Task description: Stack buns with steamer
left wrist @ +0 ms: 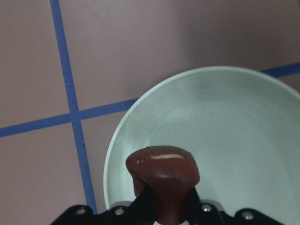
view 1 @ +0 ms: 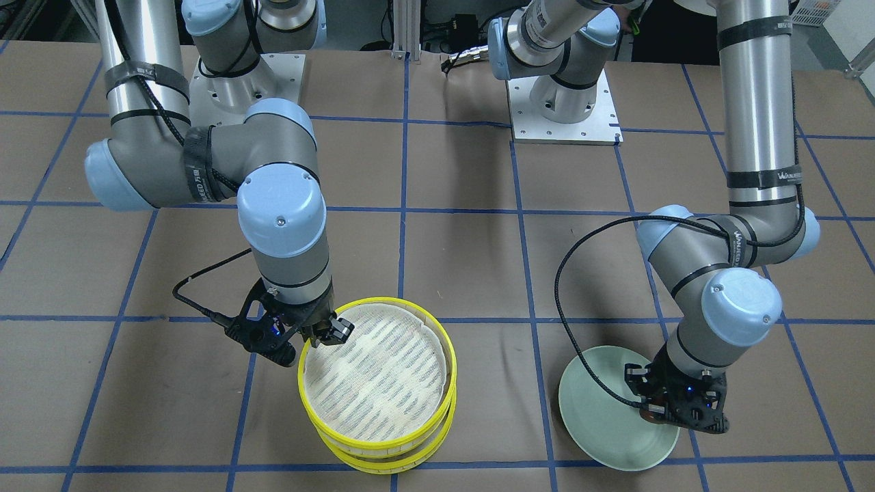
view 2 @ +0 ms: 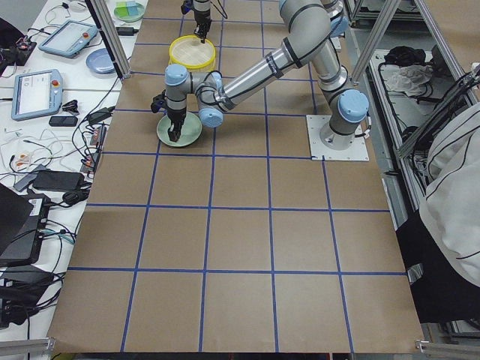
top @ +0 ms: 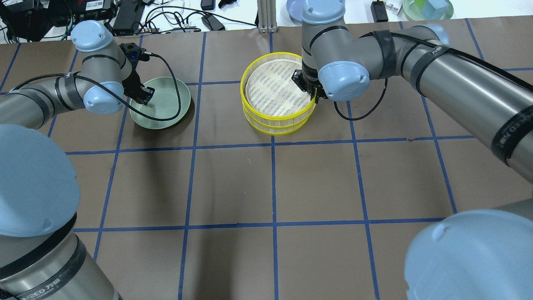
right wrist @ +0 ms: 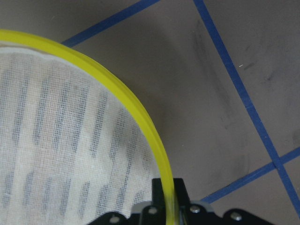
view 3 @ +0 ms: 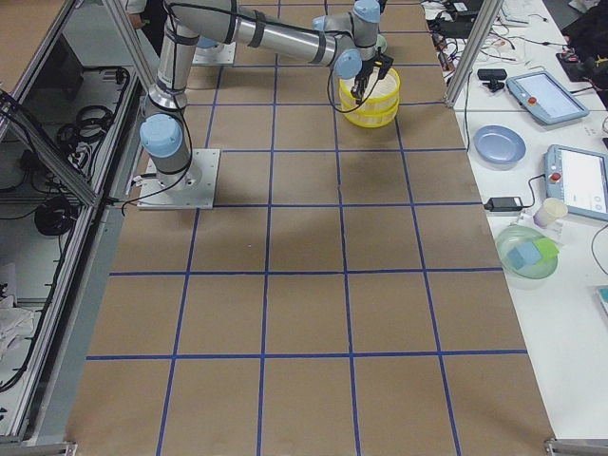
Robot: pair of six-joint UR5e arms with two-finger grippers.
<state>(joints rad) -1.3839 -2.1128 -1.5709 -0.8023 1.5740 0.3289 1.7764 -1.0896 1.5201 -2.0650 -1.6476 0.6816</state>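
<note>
At the front view's lower centre the right tool is pinching the top tier's rim, already on the lower tier, while at lower right the left tool is gripping the brown bun over the plate, unplaced; the cream bun is not showing.

lower tier inside covered by upper tier, brown bun underside behind left end effector

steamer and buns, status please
Left gripper shut on brown bun over plate. Right gripper shut on upper tier rim, stacked on lower tier. Cream bun unseen.
</note>
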